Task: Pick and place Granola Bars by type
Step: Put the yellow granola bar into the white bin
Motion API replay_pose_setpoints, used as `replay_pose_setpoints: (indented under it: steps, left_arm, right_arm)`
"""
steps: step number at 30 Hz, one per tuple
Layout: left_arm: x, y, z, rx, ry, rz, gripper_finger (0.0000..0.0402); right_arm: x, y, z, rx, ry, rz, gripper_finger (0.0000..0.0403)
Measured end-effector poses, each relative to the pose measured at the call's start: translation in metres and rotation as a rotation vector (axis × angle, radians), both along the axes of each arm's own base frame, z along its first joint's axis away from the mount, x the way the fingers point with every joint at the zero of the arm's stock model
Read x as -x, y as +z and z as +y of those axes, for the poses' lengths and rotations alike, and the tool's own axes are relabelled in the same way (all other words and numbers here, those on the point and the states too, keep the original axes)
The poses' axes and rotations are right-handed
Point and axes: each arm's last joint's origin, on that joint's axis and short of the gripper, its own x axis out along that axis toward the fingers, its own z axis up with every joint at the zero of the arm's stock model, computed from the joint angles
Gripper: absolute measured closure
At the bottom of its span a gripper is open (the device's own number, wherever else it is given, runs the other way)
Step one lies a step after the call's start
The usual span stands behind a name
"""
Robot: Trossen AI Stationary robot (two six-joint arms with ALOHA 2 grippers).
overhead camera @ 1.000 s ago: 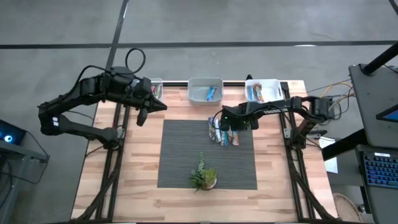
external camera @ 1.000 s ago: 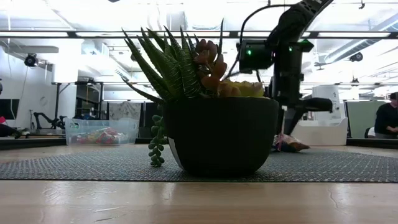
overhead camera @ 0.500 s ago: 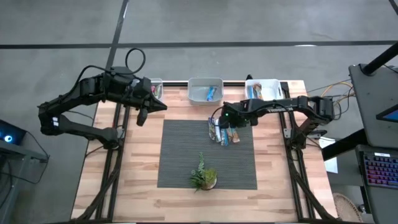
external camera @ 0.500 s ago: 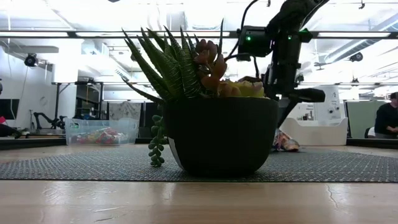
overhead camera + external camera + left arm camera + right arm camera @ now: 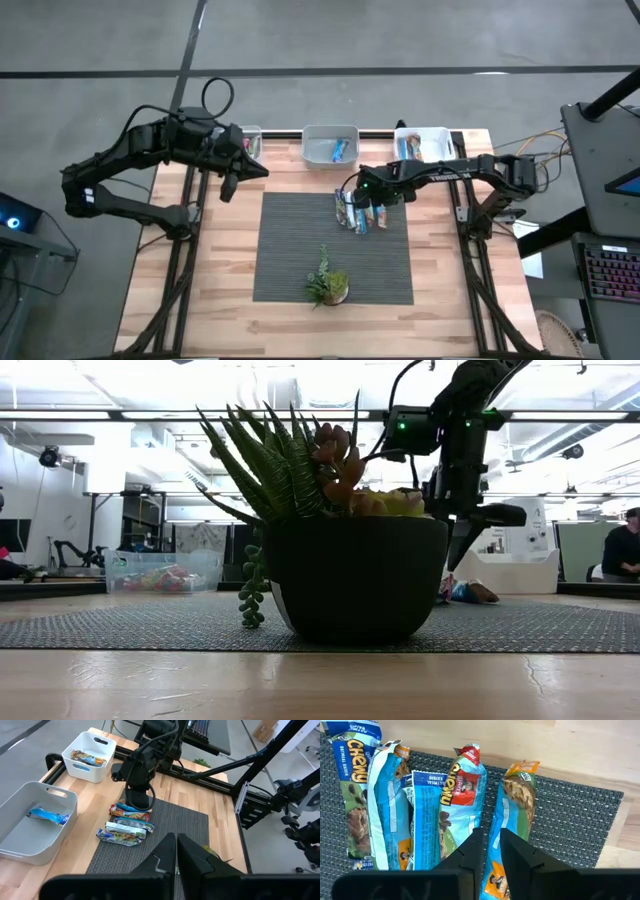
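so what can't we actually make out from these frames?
- Low view: the plant pot blocks most of the bar pile on the mat.
- Left bin: mostly covered by the left arm in the high view; its contents are unreadable.
- Right wrist view: whether the right gripper is touching a wrapper; the picture's bottom edge cuts off the bars.
- High view: bar types are too small to tell.

Five shiny, multicoloured wrapped granola bars (image 5: 465, 795) lie side by side on one dark woven mat (image 5: 290, 250); three white plastic bins (image 5: 318, 150) line the tabletop's (image 5: 220, 270) far edge, and one small potted plant (image 5: 328, 283) sits at the mat's near end.
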Motion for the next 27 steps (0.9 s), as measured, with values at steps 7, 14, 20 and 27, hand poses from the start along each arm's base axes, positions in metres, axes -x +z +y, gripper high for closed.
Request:
replay_pose_setpoints:
  steps: [7,14,20,27]
  left_arm:
    - [0.000,0.000,0.000,0.012,0.005,0.000,0.0401]
    - [0.000,0.000,0.000,0.019,0.008,0.001,0.0401]
    - [0.000,0.000,0.000,0.020,0.009,0.001,0.0401]
    - [0.000,0.000,0.000,0.020,0.009,0.001,0.0401]
  right_arm:
    - [0.000,0.000,0.000,0.000,0.005,0.002,0.0264]
    - [0.005,-0.006,-0.001,-0.012,-0.033,0.027,0.0176]
    - [0.009,-0.008,-0.002,-0.014,-0.054,0.046,0.0155]
    - [0.011,-0.012,-0.003,-0.014,-0.058,0.058,0.0170]
